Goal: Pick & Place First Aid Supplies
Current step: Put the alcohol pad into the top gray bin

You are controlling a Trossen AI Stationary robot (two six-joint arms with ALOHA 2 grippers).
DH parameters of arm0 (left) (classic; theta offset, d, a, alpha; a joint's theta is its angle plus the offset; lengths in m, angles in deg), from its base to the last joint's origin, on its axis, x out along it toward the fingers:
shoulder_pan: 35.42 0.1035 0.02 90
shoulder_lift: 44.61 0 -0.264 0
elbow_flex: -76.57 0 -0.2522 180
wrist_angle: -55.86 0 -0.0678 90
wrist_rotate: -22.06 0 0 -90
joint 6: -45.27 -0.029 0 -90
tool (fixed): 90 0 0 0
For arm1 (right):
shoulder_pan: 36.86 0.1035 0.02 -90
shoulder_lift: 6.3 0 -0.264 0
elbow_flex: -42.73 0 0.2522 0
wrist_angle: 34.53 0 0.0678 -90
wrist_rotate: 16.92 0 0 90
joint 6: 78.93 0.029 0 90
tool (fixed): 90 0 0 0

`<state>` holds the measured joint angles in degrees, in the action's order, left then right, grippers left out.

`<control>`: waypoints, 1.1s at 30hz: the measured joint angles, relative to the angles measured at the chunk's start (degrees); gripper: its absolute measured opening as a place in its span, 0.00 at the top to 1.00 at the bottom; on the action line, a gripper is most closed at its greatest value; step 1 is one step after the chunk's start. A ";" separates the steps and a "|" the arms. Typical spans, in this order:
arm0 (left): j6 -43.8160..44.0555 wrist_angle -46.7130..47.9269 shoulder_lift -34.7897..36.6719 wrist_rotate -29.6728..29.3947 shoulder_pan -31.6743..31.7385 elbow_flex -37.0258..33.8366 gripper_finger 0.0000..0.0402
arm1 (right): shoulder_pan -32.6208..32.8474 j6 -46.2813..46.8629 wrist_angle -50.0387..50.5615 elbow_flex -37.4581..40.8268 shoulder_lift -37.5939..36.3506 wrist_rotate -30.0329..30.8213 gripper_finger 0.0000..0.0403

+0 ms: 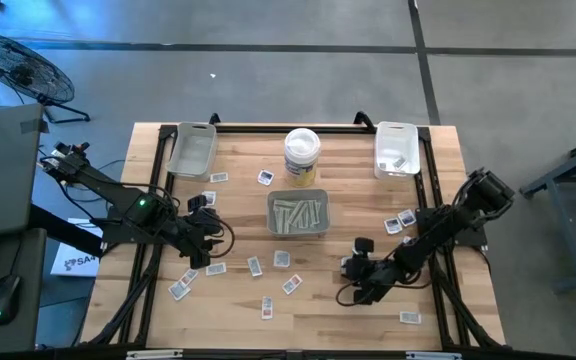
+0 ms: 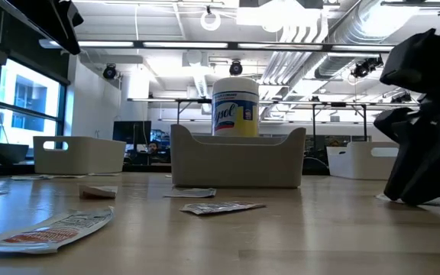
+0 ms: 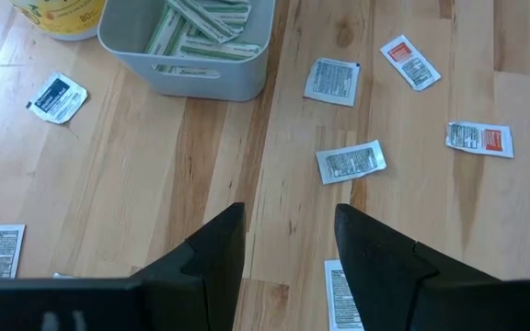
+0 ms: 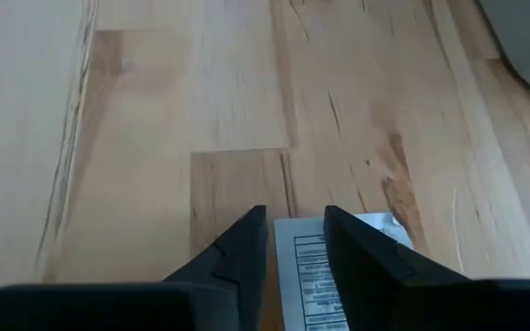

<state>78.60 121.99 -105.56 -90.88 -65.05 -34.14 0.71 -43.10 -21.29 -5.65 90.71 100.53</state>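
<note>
Below, the right gripper (image 4: 294, 241) is lowered to the desk (image 1: 238, 300) at its near right part, its fingers (image 4: 237, 253) slightly apart and straddling a white printed packet (image 4: 316, 271) that lies flat on the wood. Whether the fingers already pinch the packet cannot be told; the narrow gap suits a thin paper edge, and the low, forward-leaning pose probably serves to get the tips under or around it.

The left gripper (image 3: 288, 253) hovers over the left half of the desk, fingers apart and holding nothing, pointed towards several loose packets (image 3: 351, 161) ahead of it. Its waiting height keeps it out of the scattered supplies.

Most first aid supplies remain spread on the desk: small white squares with dark or red print (image 1: 282, 259) lie between the two arms and near the front edge. Long pale strips (image 1: 299, 215) are already gathered in the grey centre tray (image 1: 298, 232), which suggests that tray is their bin. The white tray at the far right (image 1: 397, 135) holds a few items; the white tray at the far left (image 1: 192, 150) shows none clearly. A tall white tub with a yellow label (image 1: 302, 155) stands just behind the centre tray, apart from the sorting.

By this layout the task is judged early to midway.
</note>
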 joint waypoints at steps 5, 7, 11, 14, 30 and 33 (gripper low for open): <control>0.00 0.02 0.00 0.00 0.00 0.00 0.59 | 0.06 3.06 1.73 -0.10 0.29 -0.12 0.85; 0.01 0.01 0.00 0.00 -0.02 0.00 0.59 | 0.06 2.73 1.31 -0.08 0.37 -0.39 0.89; -0.01 0.00 0.00 0.00 -0.02 0.00 0.59 | -0.01 2.71 0.35 0.01 0.52 -0.43 0.98; -0.01 0.01 0.00 0.00 -0.01 0.00 0.59 | -0.03 2.64 -0.46 0.23 -0.02 -0.43 0.99; -0.01 0.00 0.00 0.00 0.00 0.00 0.59 | 0.06 -8.18 -3.67 -11.04 -6.44 2.34 1.00; 0.00 0.00 0.00 0.00 0.00 0.00 0.59 | 0.06 -13.54 -10.73 -11.80 -6.44 4.75 1.00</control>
<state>78.61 121.98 -105.56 -90.88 -65.05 -34.14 0.77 -56.63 -32.02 -17.45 84.27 105.28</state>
